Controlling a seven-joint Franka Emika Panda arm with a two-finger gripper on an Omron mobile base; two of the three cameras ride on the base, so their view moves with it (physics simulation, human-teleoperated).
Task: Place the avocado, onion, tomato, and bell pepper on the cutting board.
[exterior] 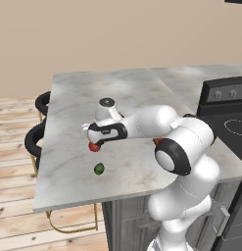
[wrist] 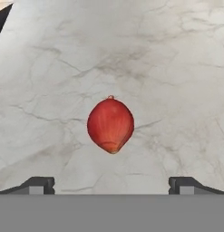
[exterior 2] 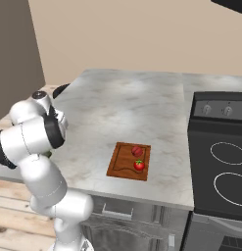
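Note:
A red onion (wrist: 110,125), tapering to a point, lies on the marble counter (exterior: 68,122), centred ahead of my gripper (wrist: 111,186). The gripper is open, its fingertips (wrist: 41,185) spread wide with nothing between them. In the left base view the gripper (exterior: 93,141) hangs just over the onion (exterior: 94,146). The dark green avocado (exterior: 99,169) sits a little nearer the counter's front edge. The reddish-brown cutting board (exterior 2: 123,164) lies near the front edge by the stove, carrying a dark red bell pepper and a tomato (exterior 2: 139,165). My arm hides most of the board in the left base view.
A black stove (exterior 2: 220,157) adjoins the counter on the right. Black chair backs (exterior: 36,132) stand off the counter's left edge. Bare marble surrounds the onion and avocado. The wall runs behind the counter.

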